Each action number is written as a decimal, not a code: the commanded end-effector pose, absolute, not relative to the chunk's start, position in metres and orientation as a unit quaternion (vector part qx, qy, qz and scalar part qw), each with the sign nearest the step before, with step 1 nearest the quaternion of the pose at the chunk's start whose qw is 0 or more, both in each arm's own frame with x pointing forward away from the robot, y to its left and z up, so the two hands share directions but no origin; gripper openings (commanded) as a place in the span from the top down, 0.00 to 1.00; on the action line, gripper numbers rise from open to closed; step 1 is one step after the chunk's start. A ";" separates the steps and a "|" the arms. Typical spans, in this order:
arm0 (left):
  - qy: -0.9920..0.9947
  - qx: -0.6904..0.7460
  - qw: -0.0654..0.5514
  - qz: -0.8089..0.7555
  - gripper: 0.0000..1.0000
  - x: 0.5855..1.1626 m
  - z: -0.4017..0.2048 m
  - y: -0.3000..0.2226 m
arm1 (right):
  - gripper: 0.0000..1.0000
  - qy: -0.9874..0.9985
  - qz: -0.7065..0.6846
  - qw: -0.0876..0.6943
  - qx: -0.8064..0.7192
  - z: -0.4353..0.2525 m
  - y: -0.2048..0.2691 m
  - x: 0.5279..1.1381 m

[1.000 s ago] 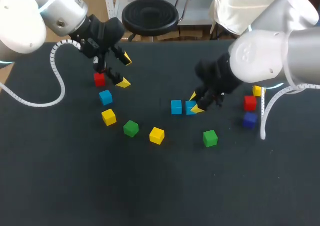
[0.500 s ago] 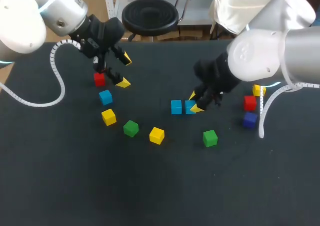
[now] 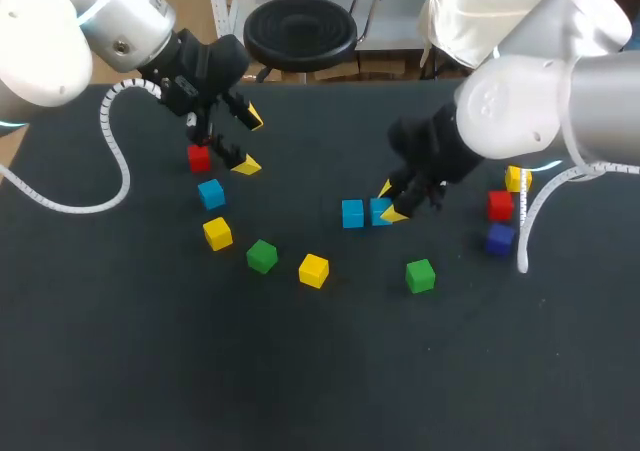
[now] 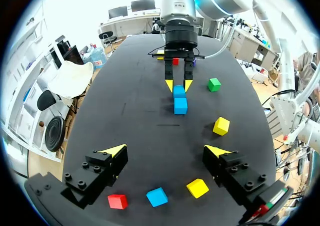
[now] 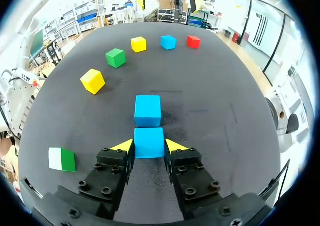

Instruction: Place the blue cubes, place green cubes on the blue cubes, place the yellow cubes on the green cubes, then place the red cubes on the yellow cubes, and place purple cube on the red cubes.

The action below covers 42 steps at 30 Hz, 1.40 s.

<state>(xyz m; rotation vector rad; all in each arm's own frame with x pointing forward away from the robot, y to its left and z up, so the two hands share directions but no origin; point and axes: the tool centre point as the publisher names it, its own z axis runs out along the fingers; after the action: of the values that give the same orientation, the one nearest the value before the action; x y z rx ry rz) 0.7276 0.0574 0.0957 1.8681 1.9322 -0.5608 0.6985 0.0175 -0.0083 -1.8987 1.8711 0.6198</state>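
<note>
Right wrist view gives me the clearest read: my right tool (image 5: 149, 146) is closed down to one cube's width, both yellow tips pressed against opposite sides of a blue cube (image 5: 149, 142) that sits on the bench (image 5: 225, 116). Just ahead of it, almost touching, lies a second blue cube (image 5: 148, 110). From the head view my left tool (image 3: 249, 142) hangs with its fingers spread wide and nothing between them, over the far left part of the bench. A red cube (image 3: 198, 157) lies below it near one finger, and a third blue cube (image 3: 211, 193) sits a little nearer to me. Next along come a yellow cube (image 3: 217, 233), a green cube (image 3: 262, 256) and another yellow cube (image 3: 313, 270), all apart from each other. A second green cube (image 3: 420, 275) sits near the right tool. Off to the right, a third yellow cube (image 3: 516, 179), a second red cube (image 3: 499, 205) and the purple cube (image 3: 499, 238) lie close together in a row. Every cube rests directly on the bench.
</note>
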 end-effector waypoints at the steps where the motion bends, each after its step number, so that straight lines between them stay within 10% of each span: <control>1: 0.690 0.667 0.197 -0.200 0.00 0.727 0.096 0.058 | 1.00 0.670 0.225 0.200 -0.679 -0.010 0.018 0.699; 42: 0.690 0.667 0.197 -0.200 0.00 0.727 0.096 0.058 | 1.00 0.654 0.235 0.192 -0.693 -0.014 0.020 0.702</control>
<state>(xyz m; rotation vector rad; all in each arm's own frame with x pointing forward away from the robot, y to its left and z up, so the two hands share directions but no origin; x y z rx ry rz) 0.7276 0.0574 0.0957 1.8681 1.9322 -0.5608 0.7000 0.0192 -0.0109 -1.9429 1.8376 0.6515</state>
